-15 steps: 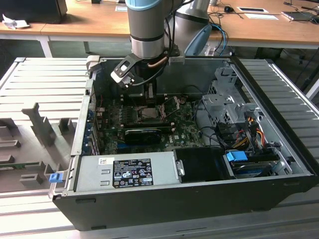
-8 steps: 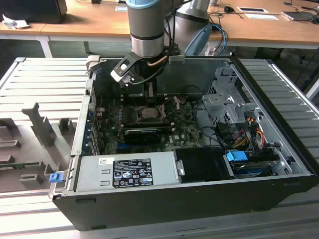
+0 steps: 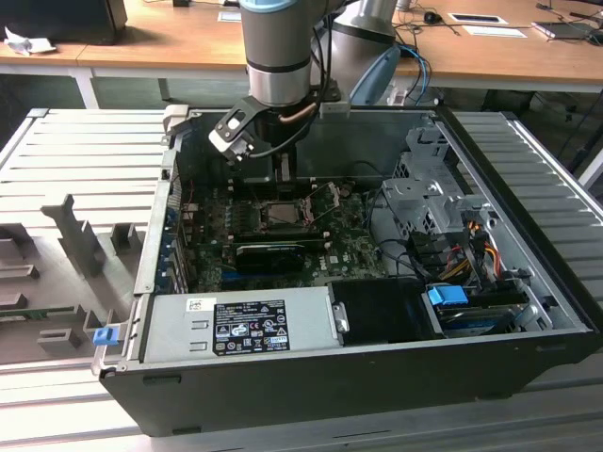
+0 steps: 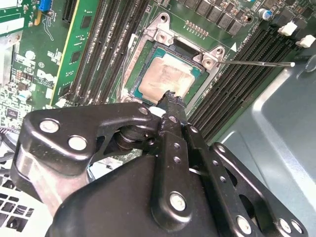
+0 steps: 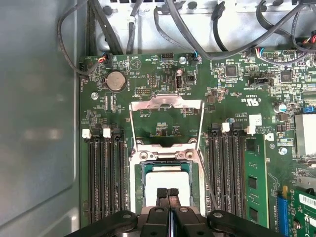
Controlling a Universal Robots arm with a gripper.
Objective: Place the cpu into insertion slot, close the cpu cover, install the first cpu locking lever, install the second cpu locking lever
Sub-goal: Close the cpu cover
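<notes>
cpu (image 5: pixel 167 178): sat flat in the insertion slot (image 5: pixel 165 154), pale top face up and square to the slot's rim. Placement looked done.
gripper (image 5: pixel 168 191): fingers pinched together with nothing between them. In both wrist views the tips were right over the cpu's edge, inside the slot's outline. Couldn't tell whether they touched the chip or sat just above it.
cpu cover (image 5: pixel 167 102): flipped open, lying back from the slot's hinge side. The green board (image 5: pixel 163 74) showed through its cut-out middle. Not closed.
locking lever (image 4: pixel 256 63): in the second wrist view, one thin rod stuck out free from a corner of the slot, clear of any latch. Not installed.
other lever: couldn't pick it out for certain beside the slot.
arm (image 3: pixel 278 56): hung straight above the slot, inside the open case (image 3: pixel 377 386).
progress: by my read, step one of four was complete.
left: cover closure and both levers.
</notes>
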